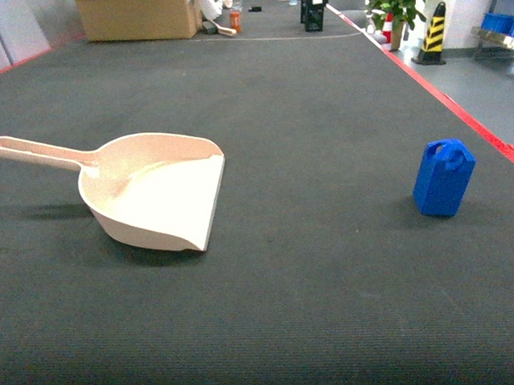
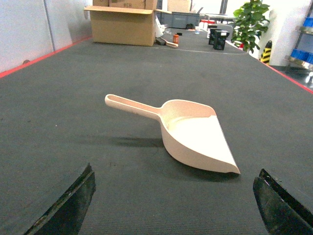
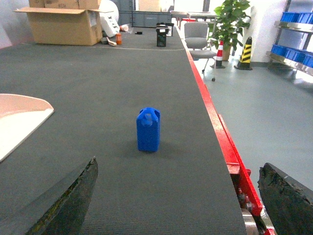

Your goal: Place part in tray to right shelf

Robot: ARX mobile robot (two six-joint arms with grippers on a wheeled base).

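Meanwhile, both end effectors gape wide; part (image 1: 444, 177) stands well apart from tray (image 1: 155, 193).

I see a dark grey ribbed mat (image 1: 305, 114) with a red edge strip (image 3: 215, 127). Far end: an open cardboard box (image 2: 124, 24). Beyond the red strip: grey floor (image 3: 264, 103), potted plant (image 3: 231, 19), grey office chair (image 3: 198, 36), yellow-black bollard (image 1: 433, 33). Even indoor light.

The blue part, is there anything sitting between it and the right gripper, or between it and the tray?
Nothing visible. The part stands upright ahead of the open right gripper on bare mat, and only bare mat separates it from the tray.
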